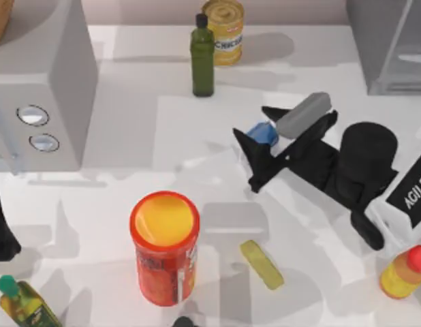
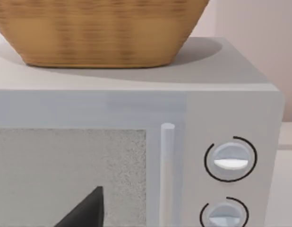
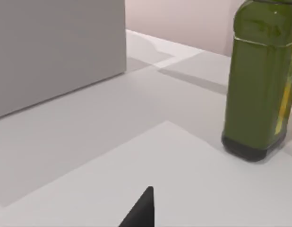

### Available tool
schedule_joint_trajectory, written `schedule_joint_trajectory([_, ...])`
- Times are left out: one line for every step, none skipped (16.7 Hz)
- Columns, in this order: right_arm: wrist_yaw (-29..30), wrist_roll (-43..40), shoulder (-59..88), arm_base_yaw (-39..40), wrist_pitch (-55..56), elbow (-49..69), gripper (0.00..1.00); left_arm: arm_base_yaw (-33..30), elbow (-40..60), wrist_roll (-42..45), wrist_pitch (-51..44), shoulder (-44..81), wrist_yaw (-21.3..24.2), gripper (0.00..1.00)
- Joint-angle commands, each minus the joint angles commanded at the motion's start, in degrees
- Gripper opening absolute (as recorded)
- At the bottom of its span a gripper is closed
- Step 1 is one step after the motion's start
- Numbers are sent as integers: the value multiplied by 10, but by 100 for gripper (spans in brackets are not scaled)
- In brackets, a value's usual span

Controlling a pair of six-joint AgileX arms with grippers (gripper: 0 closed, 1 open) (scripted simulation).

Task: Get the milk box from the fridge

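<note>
The milk box (image 1: 304, 114) is not in sight. My right gripper (image 1: 255, 139) does not hold it. The fridge (image 1: 387, 41), a dark grey cabinet with a glassy door panel, stands at the back right corner. One right fingertip (image 3: 141, 210) shows low in the right wrist view. My left arm (image 1: 1, 228) is parked at the left edge.
A light grey box with two knobs (image 1: 40, 82) fills the back left, with a wicker basket (image 2: 98, 28) on top. A green bottle (image 1: 202, 58) and a yellow can (image 1: 224, 27) stand at the back. An orange canister (image 1: 165, 246), a yellow-green bar (image 1: 261, 264) and a red-capped yellow bottle (image 1: 404, 271) stand in front.
</note>
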Motion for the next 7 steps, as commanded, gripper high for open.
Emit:
schedule_joint_trajectory([0, 0, 0, 0, 0, 0, 98, 0, 0, 0, 0, 0, 0, 100])
schedule_joint_trajectory([0, 0, 0, 0, 0, 0, 100, 0, 0, 0, 0, 0, 0, 100])
schedule_joint_trajectory([0, 0, 0, 0, 0, 0, 100, 0, 0, 0, 0, 0, 0, 100])
schedule_joint_trajectory([0, 0, 0, 0, 0, 0, 100, 0, 0, 0, 0, 0, 0, 100])
schedule_joint_trajectory([0, 0, 0, 0, 0, 0, 100, 0, 0, 0, 0, 0, 0, 100])
schedule_joint_trajectory([0, 0, 0, 0, 0, 0, 100, 0, 0, 0, 0, 0, 0, 100])
schedule_joint_trajectory([0, 0, 0, 0, 0, 0, 100, 0, 0, 0, 0, 0, 0, 100])
